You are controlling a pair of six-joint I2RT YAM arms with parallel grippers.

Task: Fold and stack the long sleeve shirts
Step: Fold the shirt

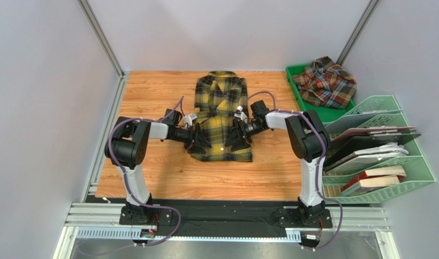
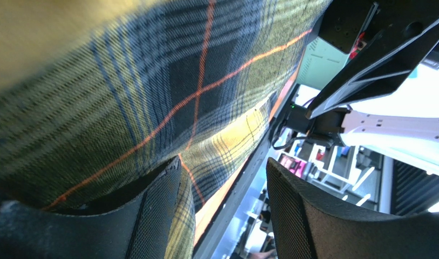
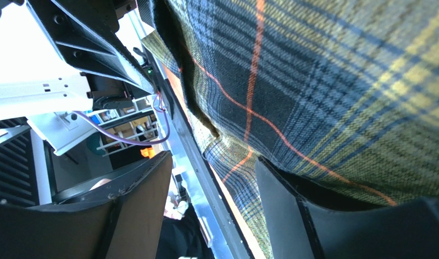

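A yellow and black check long sleeve shirt [image 1: 221, 113] lies folded into a narrow oblong at the middle of the wooden table, collar at the far end. Both grippers sit low at its near half. My left gripper [image 1: 201, 141] is at its left edge and my right gripper [image 1: 236, 139] at its right edge. In the left wrist view the left gripper [image 2: 221, 167] stands open, with the shirt's cloth [image 2: 151, 81] lying over one finger. The right gripper [image 3: 213, 159] is open too, with cloth [image 3: 324, 81] over one finger. A rust-red check shirt [image 1: 325, 82] lies crumpled in the tray.
A green plastic tray [image 1: 295, 75] sits at the back right corner. A green file rack [image 1: 378, 151] with books and folders stands along the right edge. Grey walls close in the table [image 1: 162, 172] on the left and at the back.
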